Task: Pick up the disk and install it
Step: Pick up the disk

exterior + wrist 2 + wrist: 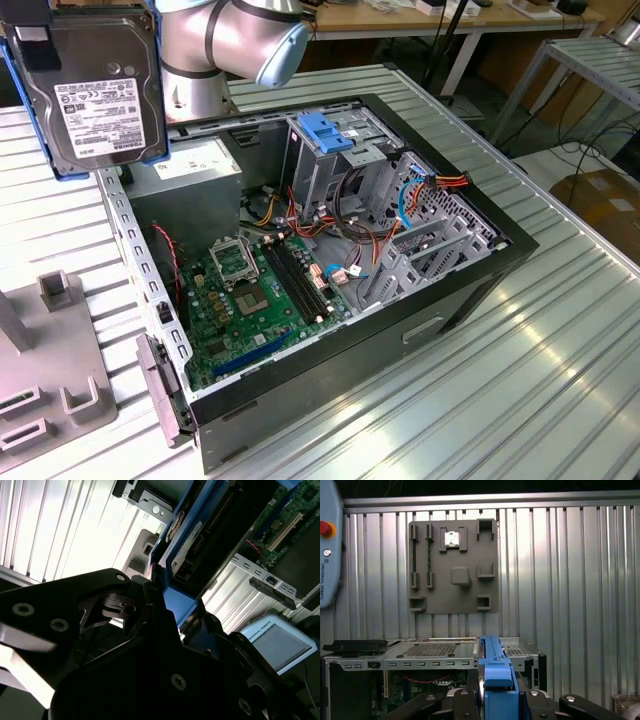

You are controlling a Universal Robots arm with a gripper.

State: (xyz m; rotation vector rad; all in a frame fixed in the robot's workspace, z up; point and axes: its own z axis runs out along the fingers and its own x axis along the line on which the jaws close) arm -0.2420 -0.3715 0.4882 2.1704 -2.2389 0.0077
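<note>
Carry step: the gripper (497, 696) clamps the disk (100, 90) between its jaws (by a blue rail). Seating needs squaring with the drive cage (315, 170), well apart from them.

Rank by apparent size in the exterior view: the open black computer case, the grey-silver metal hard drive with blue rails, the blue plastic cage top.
1. black computer case
2. grey-silver metal hard drive, held high and probably nearer the camera, so it may look oversized
3. blue plastic cage top
</note>
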